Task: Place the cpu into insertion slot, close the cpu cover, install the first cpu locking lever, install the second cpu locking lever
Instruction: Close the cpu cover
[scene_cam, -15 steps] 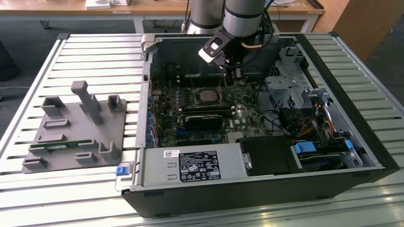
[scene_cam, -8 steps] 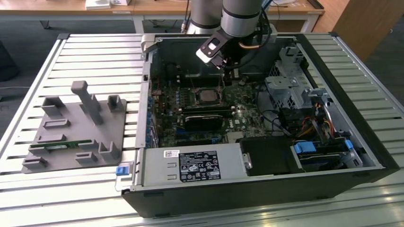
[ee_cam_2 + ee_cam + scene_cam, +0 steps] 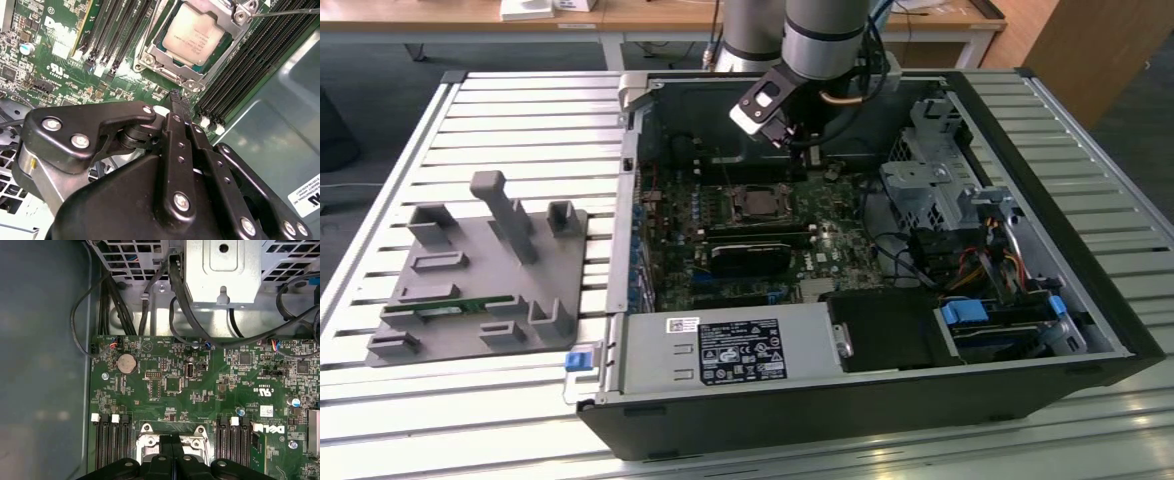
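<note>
cpu (image 3: 196, 34) nr pincer (image 3: 176, 97), apart

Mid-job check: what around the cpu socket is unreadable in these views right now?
- Exterior view: the insertion slot is too small to tell how its levers stand.
- First wrist view: the pincer hides the slot's middle.
- Second wrist view: the cpu cover is cut off by the picture's edge, and the lever rod runs out of frame, so latching is unclear.

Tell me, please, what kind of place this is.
Probably a robotics lab or test workshop: a robot arm reaches into an open computer case lying on a slatted metal table, beside a grey parts fixture, with wooden desks behind.
</note>
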Action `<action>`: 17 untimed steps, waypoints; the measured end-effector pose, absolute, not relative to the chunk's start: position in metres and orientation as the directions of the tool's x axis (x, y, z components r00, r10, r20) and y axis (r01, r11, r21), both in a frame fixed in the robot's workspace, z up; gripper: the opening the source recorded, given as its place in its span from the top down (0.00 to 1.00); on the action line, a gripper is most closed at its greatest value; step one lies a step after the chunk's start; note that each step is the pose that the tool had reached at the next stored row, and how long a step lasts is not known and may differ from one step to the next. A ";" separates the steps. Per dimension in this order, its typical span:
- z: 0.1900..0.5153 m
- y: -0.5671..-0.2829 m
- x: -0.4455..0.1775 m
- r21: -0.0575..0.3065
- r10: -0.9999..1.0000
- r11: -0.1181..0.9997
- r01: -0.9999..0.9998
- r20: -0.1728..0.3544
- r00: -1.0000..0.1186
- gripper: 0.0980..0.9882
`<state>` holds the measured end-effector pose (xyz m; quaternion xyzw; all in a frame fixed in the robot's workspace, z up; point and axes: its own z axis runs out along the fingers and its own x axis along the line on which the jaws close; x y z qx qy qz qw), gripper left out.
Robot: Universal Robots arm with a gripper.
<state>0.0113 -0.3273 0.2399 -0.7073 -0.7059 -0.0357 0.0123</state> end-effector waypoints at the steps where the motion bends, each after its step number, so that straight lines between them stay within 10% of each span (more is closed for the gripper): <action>1: 0.240 -0.327 0.011 0.033 0.998 -0.003 0.999 0.068 0.001 0.99; 17: 0.233 -0.331 -0.009 0.033 0.998 -0.003 0.999 0.068 0.001 0.99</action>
